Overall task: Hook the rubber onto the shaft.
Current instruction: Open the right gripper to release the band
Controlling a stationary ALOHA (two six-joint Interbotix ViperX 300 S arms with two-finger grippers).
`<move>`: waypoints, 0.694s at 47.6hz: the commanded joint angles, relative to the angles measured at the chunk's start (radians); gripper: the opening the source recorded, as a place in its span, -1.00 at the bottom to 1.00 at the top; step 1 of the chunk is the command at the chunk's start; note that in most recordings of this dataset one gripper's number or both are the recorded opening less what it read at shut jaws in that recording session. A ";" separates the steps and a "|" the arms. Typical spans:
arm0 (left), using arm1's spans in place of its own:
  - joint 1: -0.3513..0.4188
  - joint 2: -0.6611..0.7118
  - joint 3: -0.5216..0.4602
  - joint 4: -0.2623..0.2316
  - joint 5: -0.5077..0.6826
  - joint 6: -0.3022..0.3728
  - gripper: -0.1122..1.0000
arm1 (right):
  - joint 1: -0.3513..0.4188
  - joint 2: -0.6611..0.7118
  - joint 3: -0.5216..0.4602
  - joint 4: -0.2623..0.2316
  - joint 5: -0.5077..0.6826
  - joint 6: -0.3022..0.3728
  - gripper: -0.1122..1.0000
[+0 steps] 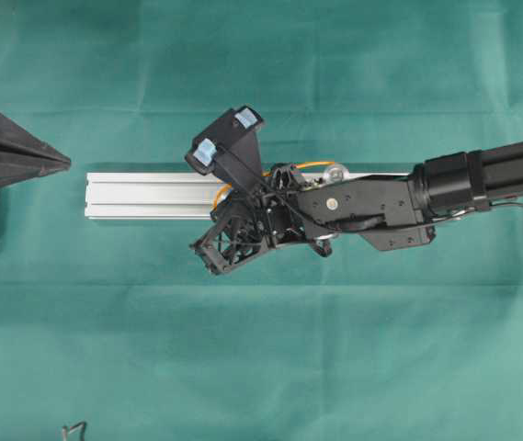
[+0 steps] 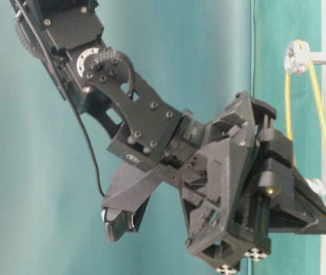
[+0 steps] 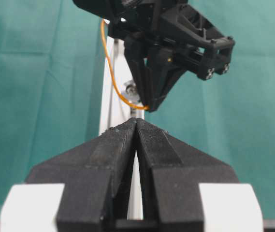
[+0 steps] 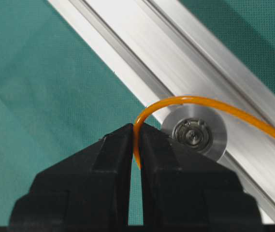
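Rubber [image 4: 185, 100] pinched in shut right hand [image 4: 136, 140], curving slack over silver rail [image 4: 142, 43], arcing past round shaft [image 4: 194, 133] at 3 o'clock of fingertips. Left hand [image 3: 136, 126] closed, empty, parked at 9 o'clock over green tabletop [image 1: 243, 349].

Green cloth [image 1: 261, 349]; silver rail [image 1: 142, 197] atop.
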 commanded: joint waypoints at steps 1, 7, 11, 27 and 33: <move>0.003 0.006 -0.032 0.002 -0.005 -0.002 -0.80 | 0.002 -0.034 0.008 0.005 0.008 0.002 -0.67; 0.003 0.006 -0.032 0.002 -0.006 -0.002 -0.80 | 0.002 -0.057 0.035 0.008 0.008 0.002 -0.67; 0.003 0.006 -0.034 0.002 -0.005 -0.002 -0.80 | 0.003 -0.071 0.052 0.011 0.008 0.002 -0.67; 0.003 0.008 -0.032 0.002 -0.005 -0.002 -0.80 | 0.003 -0.110 0.091 0.012 0.012 0.002 -0.67; 0.003 0.008 -0.034 0.002 -0.005 -0.002 -0.80 | 0.003 -0.127 0.104 0.011 0.029 0.000 -0.67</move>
